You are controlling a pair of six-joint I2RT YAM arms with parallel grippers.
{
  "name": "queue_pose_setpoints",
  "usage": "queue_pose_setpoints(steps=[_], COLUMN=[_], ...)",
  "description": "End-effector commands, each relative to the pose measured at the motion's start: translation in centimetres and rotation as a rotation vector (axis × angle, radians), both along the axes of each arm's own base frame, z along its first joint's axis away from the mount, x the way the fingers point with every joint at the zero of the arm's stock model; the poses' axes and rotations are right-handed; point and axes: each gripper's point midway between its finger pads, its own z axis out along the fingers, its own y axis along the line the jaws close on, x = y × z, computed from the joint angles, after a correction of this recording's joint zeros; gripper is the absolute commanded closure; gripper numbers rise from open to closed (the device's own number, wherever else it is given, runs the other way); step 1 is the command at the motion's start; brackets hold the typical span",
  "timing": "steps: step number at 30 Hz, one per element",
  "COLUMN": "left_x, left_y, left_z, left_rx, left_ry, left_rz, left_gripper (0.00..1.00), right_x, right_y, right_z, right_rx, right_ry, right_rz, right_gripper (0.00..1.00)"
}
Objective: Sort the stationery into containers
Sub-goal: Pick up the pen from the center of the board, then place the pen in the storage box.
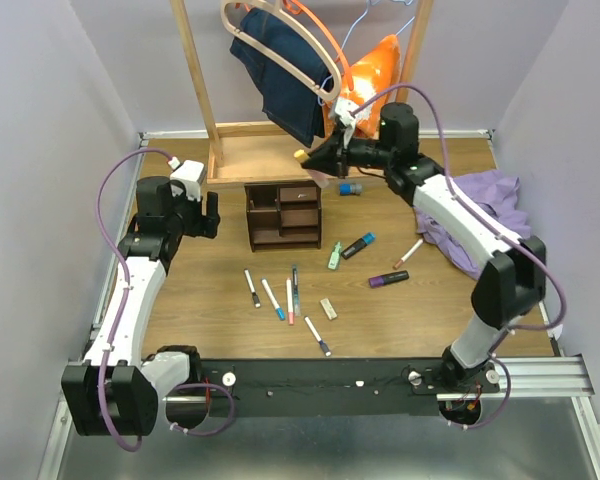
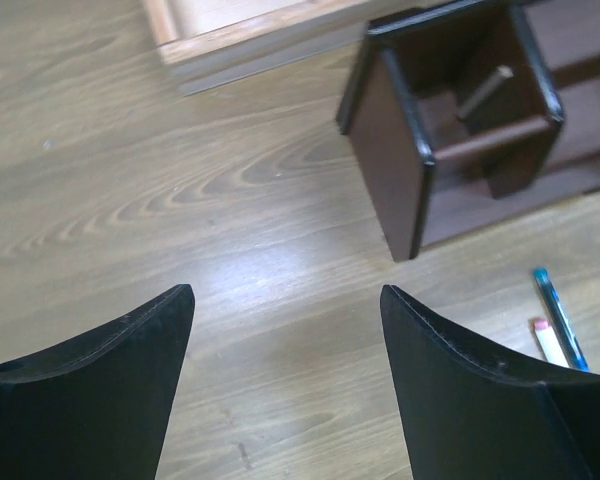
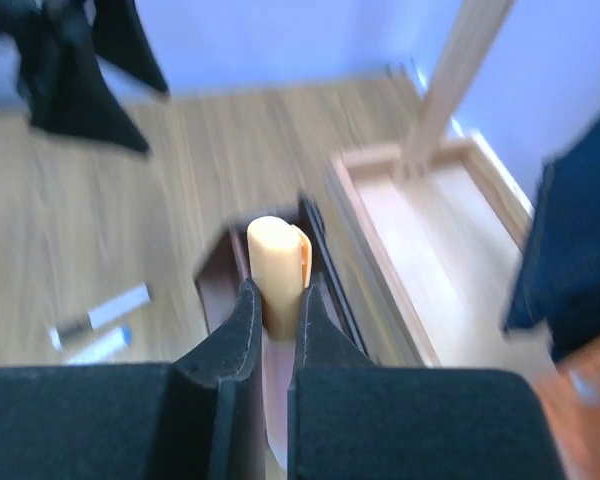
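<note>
My right gripper (image 1: 317, 158) hovers above the back of the dark brown organizer (image 1: 283, 213), shut on a marker with a pale yellow cap (image 3: 275, 262). The yellow cap sticks out past the fingertips (image 1: 300, 156) over the organizer (image 3: 215, 290). My left gripper (image 1: 212, 215) stands open left of the organizer (image 2: 450, 120), nothing between its fingers (image 2: 285, 292). On the table lie several thin white pens (image 1: 273, 299), a beige eraser (image 1: 328, 308), a green highlighter (image 1: 335, 257), a purple highlighter (image 1: 388, 280), a blue-capped dark marker (image 1: 358, 246) and a small blue-capped item (image 1: 351, 188).
A light-wood clothes rack (image 1: 198, 80) with jeans (image 1: 280, 75) and an orange garment (image 1: 372, 65) stands behind the organizer, its base frame (image 1: 250, 165) on the table. A purple cloth (image 1: 485, 205) lies at the right under the right arm.
</note>
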Motion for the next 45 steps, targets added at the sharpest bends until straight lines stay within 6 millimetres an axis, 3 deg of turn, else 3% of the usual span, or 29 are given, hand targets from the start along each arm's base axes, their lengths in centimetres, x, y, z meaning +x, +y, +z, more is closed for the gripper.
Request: queue_pose_setpoints(steps=[1,6,7,13,14,21,25,27,31,34,38,39,42,43,45], left_x=[0.1,-0.3,-0.4,-0.8,-0.8,-1.3,-1.6,-1.6,-1.6,-1.7,-1.5,-1.5,-1.3,-1.3,-1.3], left_y=[1.5,1.8,1.9,2.2,2.2,2.4,2.7,2.9,3.1,3.1,3.1,3.0,2.9,2.8,2.6], left_z=[-0.2,-0.9,-1.0,-1.7,-1.7,-2.3,-2.8,-2.8,-2.7,-2.7,-2.4,-2.3,-1.8,-1.6,-1.0], left_rx=[-0.071,-0.097,-0.099,-0.086,-0.085,-0.088,-0.088,-0.085,-0.084,-0.090,-0.106,-0.109,-0.117,-0.118,-0.118], left_ry=[0.013,0.030,0.030,0.041,0.041,0.058,0.069,0.067,0.060,0.057,0.044,0.040,0.022,0.017,0.002], left_rz=[0.103,0.133,0.136,0.139,0.136,0.146,0.155,0.162,0.170,0.172,0.174,0.170,0.161,0.152,0.139], left_gripper=[0.16,0.16,0.16,0.16,0.16,0.16,0.16,0.16,0.16,0.16,0.16,0.16,0.16,0.16,0.16], right_x=[0.2,0.8,1.0,1.1,1.4,2.6,3.7,3.8,3.8,3.4,2.7,2.3,1.2,0.4,-1.0], right_y=[5.4,8.4,9.1,11.6,12.0,14.2,15.0,15.0,14.6,14.2,13.5,13.1,12.0,11.1,9.2], right_z=[3.3,1.5,0.4,-1.1,-2.1,-4.6,-7.6,-8.3,-9.3,-9.3,-8.1,-7.0,-6.8,-4.7,-6.0], right_rx=[0.265,0.292,0.285,0.295,0.290,0.283,0.240,0.219,0.196,0.180,0.171,0.168,0.126,0.128,0.028], right_ry=[0.109,0.123,0.148,0.180,0.197,0.208,0.212,0.209,0.184,0.175,0.166,0.128,0.134,0.103,0.099], right_rz=[0.123,0.154,0.162,0.197,0.197,0.204,0.199,0.204,0.180,0.180,0.171,0.175,0.163,0.164,0.165], right_gripper=[0.99,0.99,0.99,0.99,0.99,0.99,0.96,0.93,0.70,0.60,0.53,0.53,0.50,0.50,0.50])
